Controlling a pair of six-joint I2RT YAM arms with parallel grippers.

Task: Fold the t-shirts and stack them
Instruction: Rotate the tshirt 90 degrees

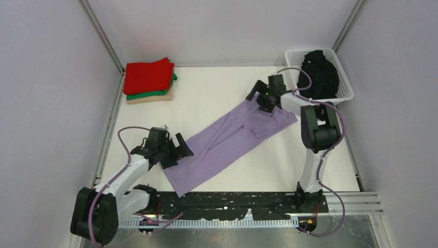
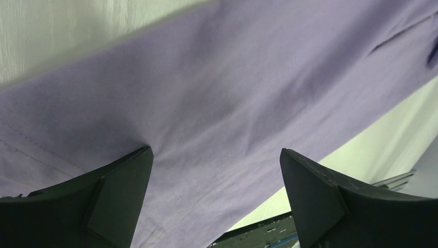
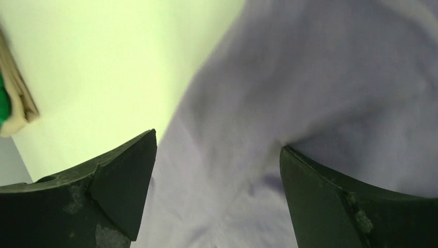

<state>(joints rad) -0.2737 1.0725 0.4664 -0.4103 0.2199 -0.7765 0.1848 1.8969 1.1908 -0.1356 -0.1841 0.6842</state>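
A lavender t-shirt lies flat as a long diagonal strip from the near left to the far right of the white table. My left gripper is open at its near-left end, its jaws spread just above the cloth. My right gripper is open over the shirt's far-right end, where the cloth fills the gap between its jaws. A folded stack sits at the far left: red shirt on top, a green one below, a beige one at the bottom. A black shirt lies in the basket.
The white lattice basket stands at the far right corner. Grey walls close in the table on three sides. A black rail with the arm bases runs along the near edge. The stack's beige edge shows in the right wrist view.
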